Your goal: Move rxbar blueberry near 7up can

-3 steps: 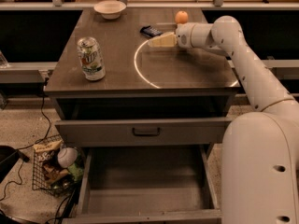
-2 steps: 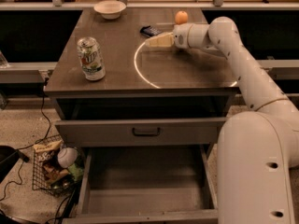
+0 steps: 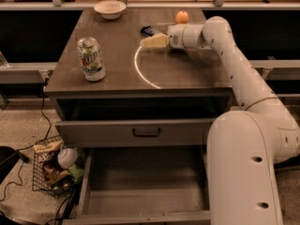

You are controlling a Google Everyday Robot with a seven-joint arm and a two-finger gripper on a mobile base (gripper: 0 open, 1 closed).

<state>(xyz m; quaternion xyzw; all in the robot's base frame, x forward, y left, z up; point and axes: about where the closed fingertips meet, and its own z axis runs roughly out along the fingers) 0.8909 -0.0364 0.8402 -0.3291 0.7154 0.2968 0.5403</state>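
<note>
The rxbar blueberry (image 3: pixel 150 30) lies well right of the 7up can (image 3: pixel 91 58), toward the back edge of the table (image 3: pixel 187 71), with bare top between them. The gripper (image 3: pixel 153 41) sits perhaps touching the bar; I cannot tell its spread.

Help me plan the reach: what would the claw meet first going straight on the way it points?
Probably the rxbar: the claw points left over the table, and the bar lies about on that line. Depth unclear.
</note>
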